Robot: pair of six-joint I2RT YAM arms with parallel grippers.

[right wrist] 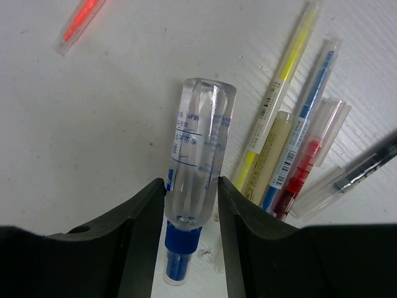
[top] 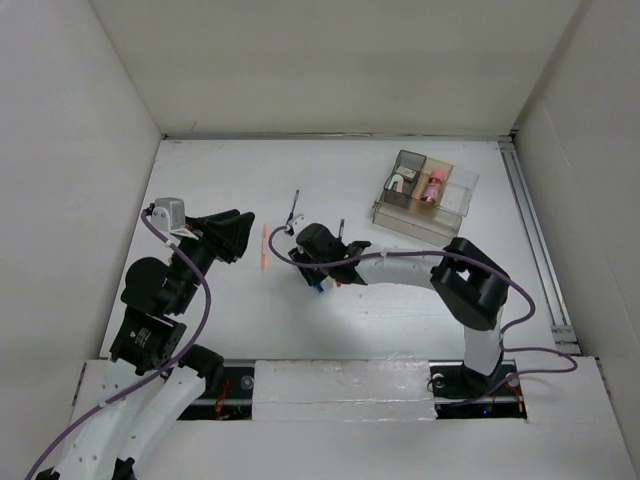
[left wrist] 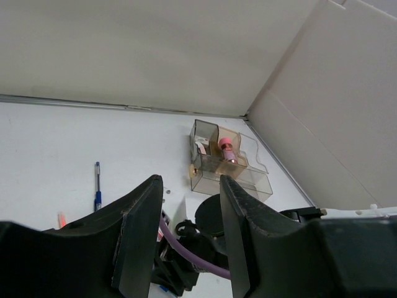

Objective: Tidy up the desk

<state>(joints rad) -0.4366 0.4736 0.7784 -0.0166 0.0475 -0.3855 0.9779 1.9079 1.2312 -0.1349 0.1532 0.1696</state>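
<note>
Because loose stationery lies scattered where it should be gathered, the surface (top: 400, 310) matters first: it fills the whole floor of the white-walled box, from the arm bases at the near edge to the far panel, with a rail down its right side. Across its middle the right arm reaches left and low, elbow raised at the right and forearm stretched out flat, which puts the right hand (right wrist: 191, 186) down on the pile. At the near left the left arm is folded up, with the left hand (left wrist: 189, 186) raised off the surface and aimed toward the far right. Its fingers are parted with nothing between them, and it looks parked out of the way. At the far right sits the tray (top: 418, 222), with some compartments filled; it is likely the home for the loose pieces. The right hand is partly open around the bottle (right wrist: 200, 136), a clear tube with a blue cap. Both fingers stand parted at its sides just above the cap, probably to carry it off. Beside the bottle lie the pens (right wrist: 291, 143), bunched side by side, and an orange pen (top: 265, 248) lies apart, between the two hands.
</note>
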